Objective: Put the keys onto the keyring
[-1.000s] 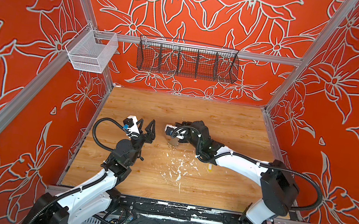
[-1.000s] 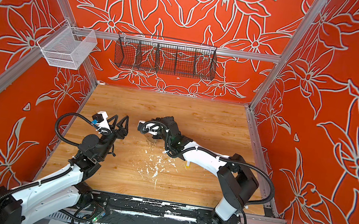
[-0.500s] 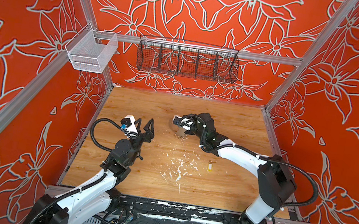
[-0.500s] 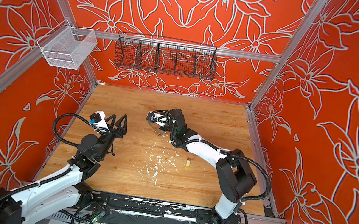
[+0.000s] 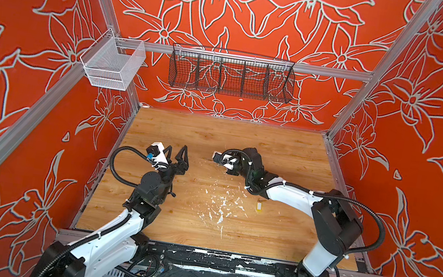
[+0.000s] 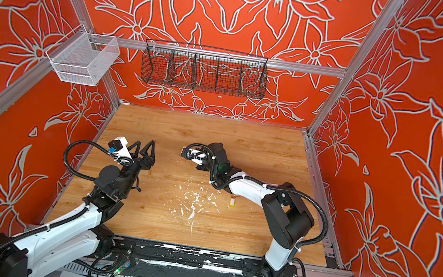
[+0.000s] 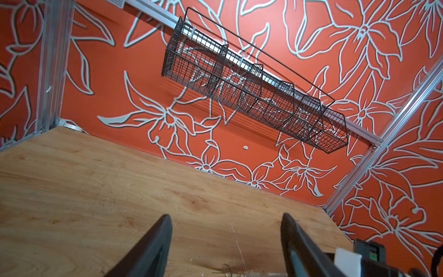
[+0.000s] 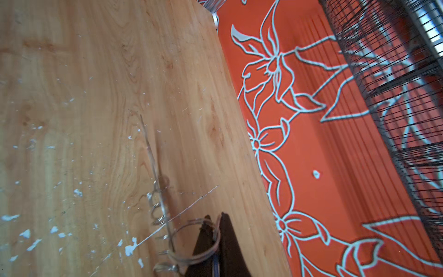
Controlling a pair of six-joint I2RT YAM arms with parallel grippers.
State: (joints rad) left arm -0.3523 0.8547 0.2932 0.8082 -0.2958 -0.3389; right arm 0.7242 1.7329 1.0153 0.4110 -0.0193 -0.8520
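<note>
Both my arms hang raised over the table [image 5: 274, 236]: left gripper [image 5: 177, 153] spread and empty, right gripper [image 8: 215, 230] pinching the keyring [image 8: 165, 215]; yellow key [image 5: 259, 205] lies beneath my right forearm.

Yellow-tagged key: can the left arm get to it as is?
Probably not easily. The yellow-tagged key lies beside the right arm, across the table from the open, empty left gripper; the right arm crowds that approach.

left hand [image 7: 226, 239] fingers spread | wooden table [image 7: 96, 187] | black wire basket [image 7: 251, 88] on wall
</note>
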